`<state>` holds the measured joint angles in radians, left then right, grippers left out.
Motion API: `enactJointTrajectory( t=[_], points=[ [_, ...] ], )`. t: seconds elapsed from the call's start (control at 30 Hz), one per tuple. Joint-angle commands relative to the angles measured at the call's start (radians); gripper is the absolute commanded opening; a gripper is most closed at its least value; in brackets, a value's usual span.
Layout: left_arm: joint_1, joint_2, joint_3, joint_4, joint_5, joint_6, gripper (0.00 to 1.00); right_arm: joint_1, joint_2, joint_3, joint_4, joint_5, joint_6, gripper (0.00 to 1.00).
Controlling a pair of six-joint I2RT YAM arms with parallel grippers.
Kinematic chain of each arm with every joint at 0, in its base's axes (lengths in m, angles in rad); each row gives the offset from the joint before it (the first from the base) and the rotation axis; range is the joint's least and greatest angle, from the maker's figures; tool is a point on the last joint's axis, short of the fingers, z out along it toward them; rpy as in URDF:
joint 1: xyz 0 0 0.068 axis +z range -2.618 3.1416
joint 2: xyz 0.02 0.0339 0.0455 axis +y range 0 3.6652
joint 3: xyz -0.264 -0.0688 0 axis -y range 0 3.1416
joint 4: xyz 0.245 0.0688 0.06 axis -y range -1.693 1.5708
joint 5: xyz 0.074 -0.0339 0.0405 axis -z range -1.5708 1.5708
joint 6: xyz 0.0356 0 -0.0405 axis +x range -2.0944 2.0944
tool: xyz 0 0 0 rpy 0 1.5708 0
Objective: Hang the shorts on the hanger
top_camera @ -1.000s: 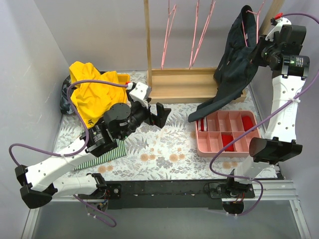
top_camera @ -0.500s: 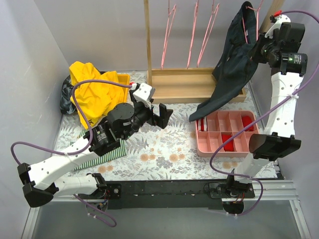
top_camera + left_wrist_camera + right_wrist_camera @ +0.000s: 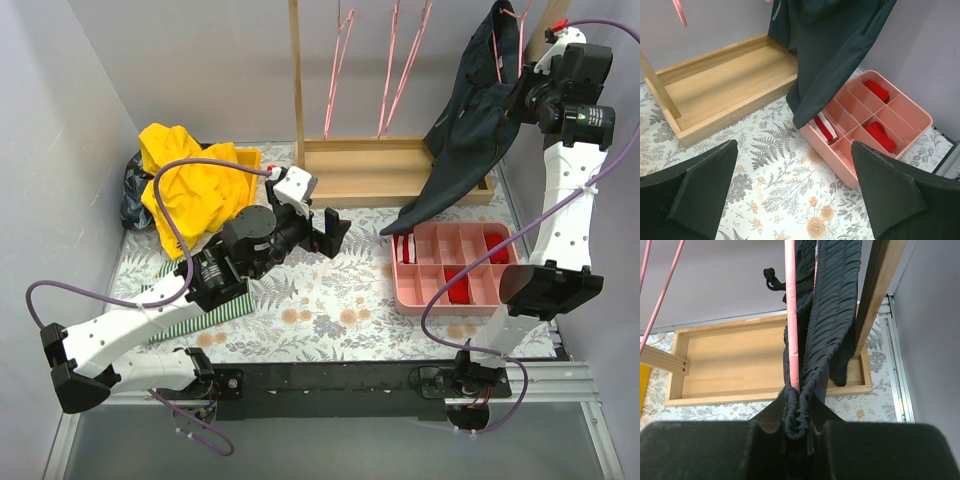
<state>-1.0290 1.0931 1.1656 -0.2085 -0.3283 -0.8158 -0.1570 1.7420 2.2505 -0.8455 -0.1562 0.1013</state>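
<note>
The dark navy shorts [image 3: 468,130] hang at the back right, draped over a pink wire hanger [image 3: 497,55]; their lower end trails down to the pink tray. My right gripper [image 3: 520,100] is raised high and shut on the bunched waistband [image 3: 812,390], with the hanger's pink wire [image 3: 791,325] running up just beside the fabric. In the left wrist view the shorts [image 3: 830,45] hang above the tray. My left gripper [image 3: 335,232] is open and empty over the middle of the floral cloth, its fingers [image 3: 700,185] wide apart.
A wooden rack frame with a base tray [image 3: 385,170] stands at the back, three more pink hangers [image 3: 390,70] on it. A pink compartment tray [image 3: 455,265] with red items lies right. A yellow garment [image 3: 185,185] and green-striped cloth [image 3: 205,310] lie left.
My right gripper has shifted the shorts a little at about the same height. My left gripper has shifted slightly right and forward, still open.
</note>
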Motion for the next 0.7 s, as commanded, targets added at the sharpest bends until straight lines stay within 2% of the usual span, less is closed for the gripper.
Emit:
enactJointTrajectory(
  t=[0.0,0.43,0.67],
  points=[
    [0.004,0.008,-0.007,0.011,0.011,0.001,0.98,-0.007,-0.001,0.037,0.152,0.009,-0.009,0.01],
    [0.003,0.021,-0.009,0.011,0.012,-0.003,0.98,-0.015,-0.009,-0.015,0.194,0.029,0.011,0.01],
    [0.003,0.021,-0.007,0.009,0.017,-0.006,0.98,-0.013,-0.002,0.012,0.175,0.018,0.028,0.01]
  ],
)
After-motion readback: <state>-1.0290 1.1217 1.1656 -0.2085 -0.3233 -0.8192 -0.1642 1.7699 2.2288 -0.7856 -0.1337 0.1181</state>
